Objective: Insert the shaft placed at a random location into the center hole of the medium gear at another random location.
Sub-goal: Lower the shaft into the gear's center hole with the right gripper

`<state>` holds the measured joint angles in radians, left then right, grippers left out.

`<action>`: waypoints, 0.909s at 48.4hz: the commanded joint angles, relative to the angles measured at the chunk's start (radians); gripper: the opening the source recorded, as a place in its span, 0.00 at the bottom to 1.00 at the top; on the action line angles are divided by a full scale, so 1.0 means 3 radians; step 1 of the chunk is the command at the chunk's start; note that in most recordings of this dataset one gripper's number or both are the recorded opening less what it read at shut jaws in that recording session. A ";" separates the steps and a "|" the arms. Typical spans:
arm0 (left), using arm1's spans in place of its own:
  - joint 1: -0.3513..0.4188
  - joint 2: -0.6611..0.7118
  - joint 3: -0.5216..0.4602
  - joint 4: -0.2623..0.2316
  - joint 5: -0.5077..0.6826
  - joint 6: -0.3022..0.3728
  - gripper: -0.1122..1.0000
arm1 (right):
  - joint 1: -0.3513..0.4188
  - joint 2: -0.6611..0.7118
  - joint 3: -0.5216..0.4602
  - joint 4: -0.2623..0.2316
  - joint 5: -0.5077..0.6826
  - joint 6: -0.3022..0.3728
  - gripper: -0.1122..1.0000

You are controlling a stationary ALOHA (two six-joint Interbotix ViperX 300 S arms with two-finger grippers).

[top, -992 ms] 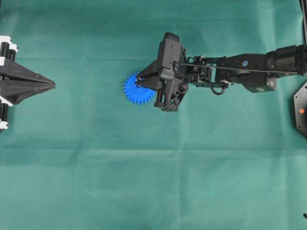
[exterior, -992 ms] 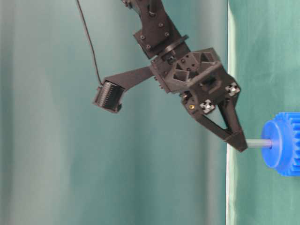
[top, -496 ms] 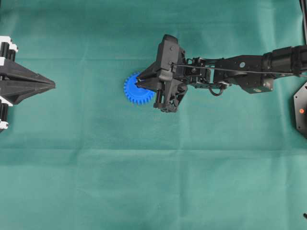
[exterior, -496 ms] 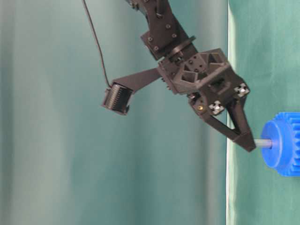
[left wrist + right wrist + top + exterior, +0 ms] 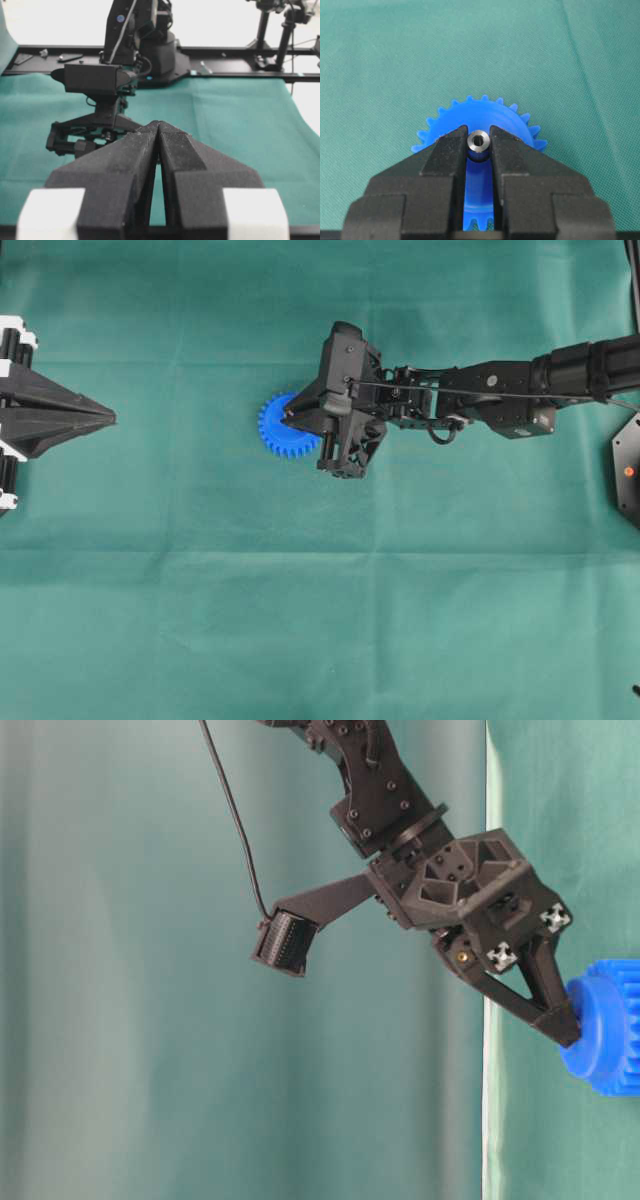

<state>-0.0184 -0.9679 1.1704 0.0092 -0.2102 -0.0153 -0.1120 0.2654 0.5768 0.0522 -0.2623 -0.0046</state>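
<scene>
While the right gripper (image 5: 479, 150) clamps the shaft (image 5: 479, 141) at the medium gear (image 5: 506, 122), the left gripper (image 5: 159, 131) sits closed.

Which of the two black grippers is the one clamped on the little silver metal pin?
The right gripper, over the blue toothed gear: its fingertips pinch the silver pin. The left gripper sits shut on nothing high above the green cloth.

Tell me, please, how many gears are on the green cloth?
1. The blue gear lies near the cloth's middle in the overhead view, partly under the right gripper. No other shows.
</scene>
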 commanded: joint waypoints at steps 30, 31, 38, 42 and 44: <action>0.0010 0.0020 -0.0072 0.0010 -0.0010 0.0000 0.10 | 0.0020 -0.0046 -0.0072 0.0010 0.0041 0.0056 0.22; 0.0010 0.0020 -0.0072 0.0005 -0.0010 0.0000 0.10 | 0.0026 -0.0046 -0.0072 0.0010 0.0046 0.0056 0.23; 0.0010 0.0020 -0.0072 0.0010 -0.0005 0.0000 0.10 | 0.0020 -0.0056 -0.0072 0.0010 0.0036 0.0056 0.23; 0.0010 0.0020 -0.0072 0.0005 -0.0005 -0.0005 0.10 | 0.0026 -0.0082 -0.0072 0.0000 0.0036 0.0056 0.29; 0.0010 0.0020 -0.0072 0.0005 0.0000 -0.0005 0.10 | 0.0036 -0.0102 -0.0072 -0.0015 0.0036 0.0046 0.39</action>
<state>-0.0184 -0.9679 1.1704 0.0092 -0.2071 -0.0153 -0.1104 0.2654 0.5768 0.0522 -0.2562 -0.0031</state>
